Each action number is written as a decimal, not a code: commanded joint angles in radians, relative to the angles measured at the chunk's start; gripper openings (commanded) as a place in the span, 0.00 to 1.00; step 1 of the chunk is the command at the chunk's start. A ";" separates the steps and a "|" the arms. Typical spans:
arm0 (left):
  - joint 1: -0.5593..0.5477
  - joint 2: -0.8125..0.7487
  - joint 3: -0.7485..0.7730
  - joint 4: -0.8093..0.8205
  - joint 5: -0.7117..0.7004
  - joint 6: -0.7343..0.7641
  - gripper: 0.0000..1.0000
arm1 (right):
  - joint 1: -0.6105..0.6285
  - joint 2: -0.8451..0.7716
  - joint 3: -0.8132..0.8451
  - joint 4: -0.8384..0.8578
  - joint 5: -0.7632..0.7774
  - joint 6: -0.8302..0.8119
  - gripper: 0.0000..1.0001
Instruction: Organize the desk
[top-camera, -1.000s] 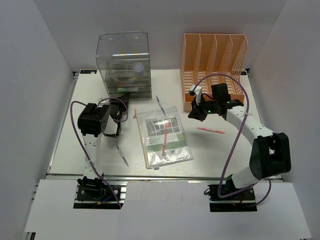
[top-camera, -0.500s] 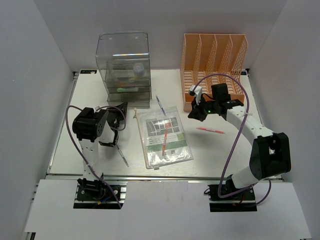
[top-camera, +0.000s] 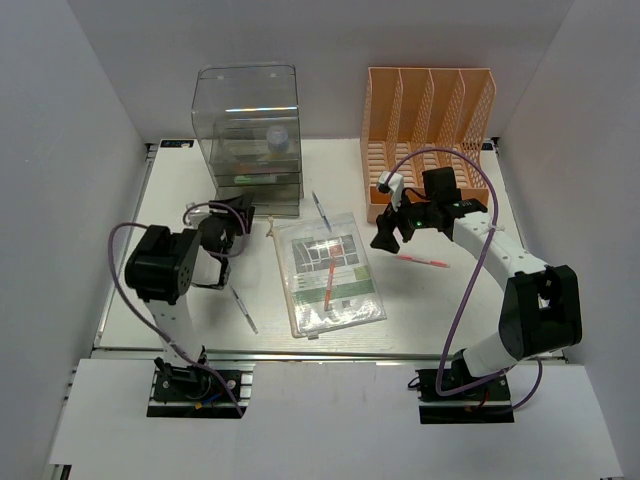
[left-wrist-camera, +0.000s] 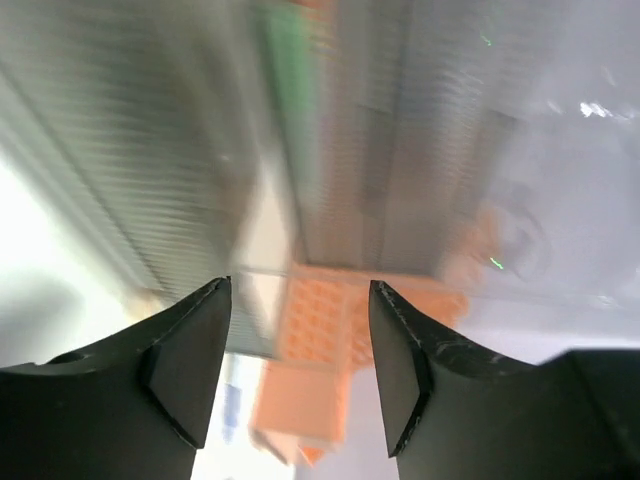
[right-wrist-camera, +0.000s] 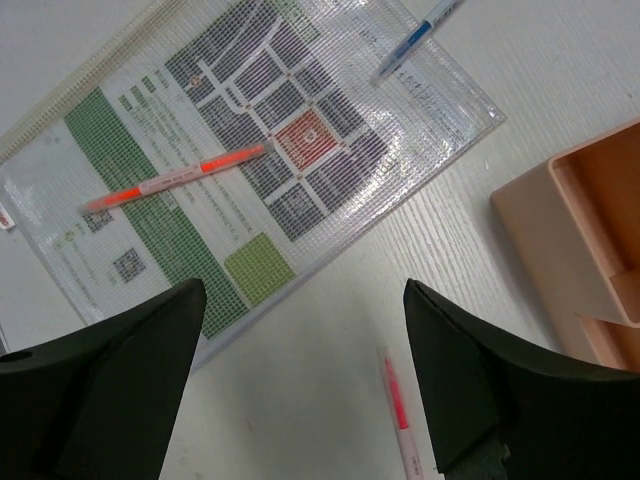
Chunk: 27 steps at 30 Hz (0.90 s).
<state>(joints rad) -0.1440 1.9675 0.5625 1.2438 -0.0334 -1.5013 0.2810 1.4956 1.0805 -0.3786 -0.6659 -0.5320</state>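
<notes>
The white desk (top-camera: 175, 195) carries a clear mesh document pouch (top-camera: 328, 272) with a red pen (top-camera: 329, 283) lying on it. A blue pen (top-camera: 321, 210) rests at the pouch's far corner. Another red pen (top-camera: 421, 261) lies on the bare desk to the right, and a thin pen (top-camera: 243, 308) lies near the left arm. My right gripper (top-camera: 385, 232) hovers open between pouch and rack; its wrist view shows the gripper (right-wrist-camera: 302, 290) with nothing between the fingers, above the pouch (right-wrist-camera: 250, 170) and the loose red pen (right-wrist-camera: 398, 405). My left gripper (top-camera: 235, 215) is open and holds nothing (left-wrist-camera: 298, 287).
A clear drawer box (top-camera: 247, 135) stands at the back left, just beyond the left gripper. An orange file rack (top-camera: 428, 130) stands at the back right, its corner (right-wrist-camera: 590, 240) close to the right gripper. White walls enclose the desk.
Both grippers have gone from shut to open. The left arm's elbow has swung toward the front and leftward, with its wrist turning; its view is blurred. The right arm has stayed in place.
</notes>
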 joint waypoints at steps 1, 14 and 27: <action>0.003 -0.172 0.000 -0.113 0.104 0.053 0.68 | 0.001 -0.018 -0.004 -0.005 -0.035 -0.029 0.88; 0.014 -1.011 0.249 -1.682 0.143 0.978 0.92 | 0.098 -0.109 -0.179 -0.251 -0.244 -0.912 0.83; -0.012 -1.550 0.157 -1.916 -0.121 1.041 0.98 | 0.466 0.231 0.107 -0.350 0.184 -1.160 0.41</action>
<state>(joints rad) -0.1524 0.4259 0.7292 -0.6048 -0.0788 -0.4931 0.7090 1.6764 1.1187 -0.6884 -0.5934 -1.6184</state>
